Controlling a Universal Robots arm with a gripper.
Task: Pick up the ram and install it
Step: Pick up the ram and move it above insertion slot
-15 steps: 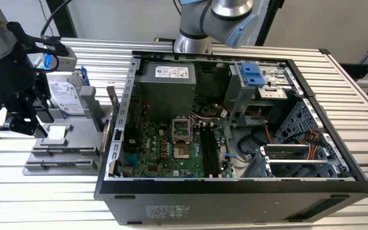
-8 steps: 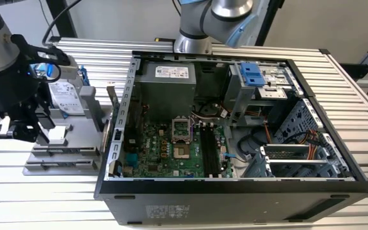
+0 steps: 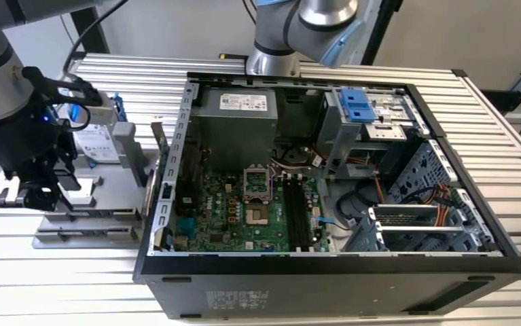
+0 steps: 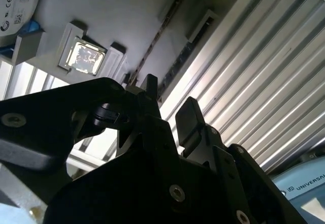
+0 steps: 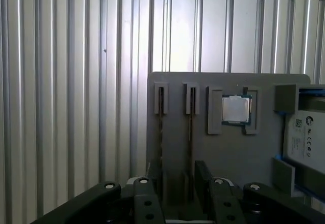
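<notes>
Two ram sticks stand on edge in slots of a grey parts holder (image 5: 228, 153). In the first wrist view they are thin dark strips, one ram stick (image 5: 161, 127) beside the other ram stick (image 5: 191, 127). My gripper (image 5: 179, 173) is open just above the holder's near end, and its fingers (image 5: 204, 181) straddle the line of the second stick. The second wrist view shows the same gripper (image 4: 170, 99) with that ram stick (image 4: 177, 66) running into its gap. In the exterior view the gripper (image 3: 35, 197) hangs over the holder (image 3: 106, 197) at the left. Whether the fingers touch the stick is unclear.
The open computer case (image 3: 333, 265) lies to the exterior view's right of the holder, with the motherboard's black memory slots (image 3: 301, 214) inside. On the holder sit a silver processor chip (image 5: 236, 109) and a hard drive in a blue frame (image 5: 304, 137). A green card (image 3: 159, 146) stands by the case wall. Another arm's base (image 3: 274, 58) is behind the case.
</notes>
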